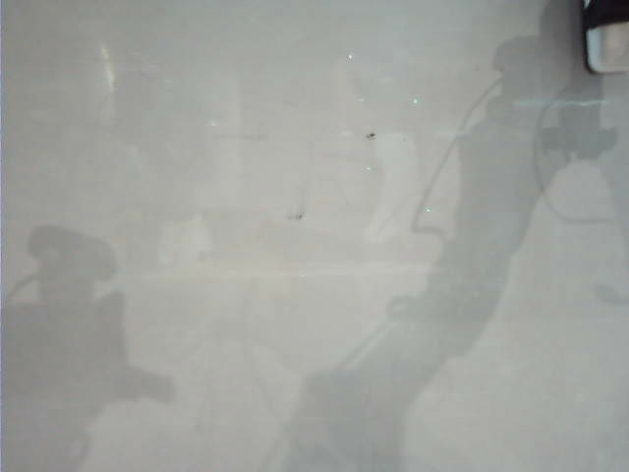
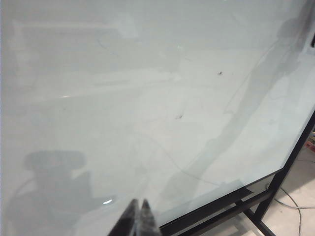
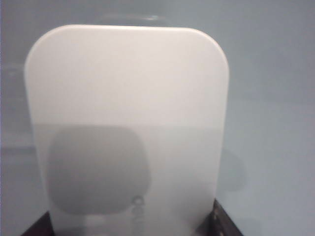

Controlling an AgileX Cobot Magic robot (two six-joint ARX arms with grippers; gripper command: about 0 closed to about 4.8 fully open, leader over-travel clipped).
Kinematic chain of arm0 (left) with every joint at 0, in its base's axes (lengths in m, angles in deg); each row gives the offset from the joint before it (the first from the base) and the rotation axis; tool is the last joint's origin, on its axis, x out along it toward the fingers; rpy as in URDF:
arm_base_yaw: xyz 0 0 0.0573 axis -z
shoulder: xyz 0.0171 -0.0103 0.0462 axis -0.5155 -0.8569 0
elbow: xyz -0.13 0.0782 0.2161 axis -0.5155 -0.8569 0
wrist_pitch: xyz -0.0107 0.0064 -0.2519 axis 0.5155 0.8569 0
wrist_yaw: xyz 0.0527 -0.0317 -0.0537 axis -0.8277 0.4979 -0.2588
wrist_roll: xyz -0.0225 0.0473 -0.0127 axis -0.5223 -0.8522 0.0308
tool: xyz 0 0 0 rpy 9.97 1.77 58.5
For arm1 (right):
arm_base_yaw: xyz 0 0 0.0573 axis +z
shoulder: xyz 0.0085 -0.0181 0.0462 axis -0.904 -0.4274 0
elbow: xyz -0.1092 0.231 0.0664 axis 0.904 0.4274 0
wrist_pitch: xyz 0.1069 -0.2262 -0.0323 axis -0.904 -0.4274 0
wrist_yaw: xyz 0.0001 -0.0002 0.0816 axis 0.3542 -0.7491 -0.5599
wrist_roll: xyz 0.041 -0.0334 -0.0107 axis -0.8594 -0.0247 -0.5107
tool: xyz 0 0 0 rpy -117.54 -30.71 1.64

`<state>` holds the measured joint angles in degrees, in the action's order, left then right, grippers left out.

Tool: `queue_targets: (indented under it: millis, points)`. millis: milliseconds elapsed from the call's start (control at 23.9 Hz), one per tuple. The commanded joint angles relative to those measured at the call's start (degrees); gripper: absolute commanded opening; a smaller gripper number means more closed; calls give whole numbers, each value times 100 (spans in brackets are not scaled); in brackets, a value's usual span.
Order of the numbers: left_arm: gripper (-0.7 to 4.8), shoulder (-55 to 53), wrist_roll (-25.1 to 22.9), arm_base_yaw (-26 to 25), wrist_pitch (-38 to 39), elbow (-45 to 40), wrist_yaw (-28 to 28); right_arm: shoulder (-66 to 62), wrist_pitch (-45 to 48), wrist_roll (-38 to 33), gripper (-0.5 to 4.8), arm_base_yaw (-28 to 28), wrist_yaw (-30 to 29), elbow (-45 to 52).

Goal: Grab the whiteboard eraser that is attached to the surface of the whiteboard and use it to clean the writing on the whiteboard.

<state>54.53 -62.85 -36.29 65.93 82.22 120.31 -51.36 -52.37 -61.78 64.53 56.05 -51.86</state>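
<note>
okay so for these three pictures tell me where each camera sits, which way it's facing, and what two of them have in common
Exterior view: off the arms, facing the whiteboard; only arm shadows show, with the eraser at the top right corner.
Left wrist view: on the left arm, looking across the board toward its dark frame; the left gripper shows with its tips together.
Right wrist view: on the right arm, close over the eraser; the right gripper's dark fingers flank it.
Shared: exterior and left wrist views both show the same dark speck.
</note>
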Motion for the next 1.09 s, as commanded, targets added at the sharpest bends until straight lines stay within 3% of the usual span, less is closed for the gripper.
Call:
queue_targets:
  millis: [42,377,418,502,669,795,1088]
  points:
    - [-2,-4,-22,-2,-52,13,2,-446,769,-44,148,144,-63,-42]
    - [-2,-4,-22,-2,-55,13,2,-1268,1309,-35,152,149,236,-50]
    - [-2,-4,-22,-2,-52,13,2,-1327,1311,-37,179,151,201,-61]
    - [-2,-4,-22,-2,-55,13,2,-1384,1309,-37,322,151,-2,-63]
    - [-2,-4,-22,-2,-52,13,4,-1329,1263,-37,443,151,-42,-61]
    - [-2,-4,-22,-2,-55,13,2,-1078,1056,-37,479,164,-39,-63]
    - [-2,-4,-22,-2,-52,11,15,-533,697,-37,479,192,-39,-63]
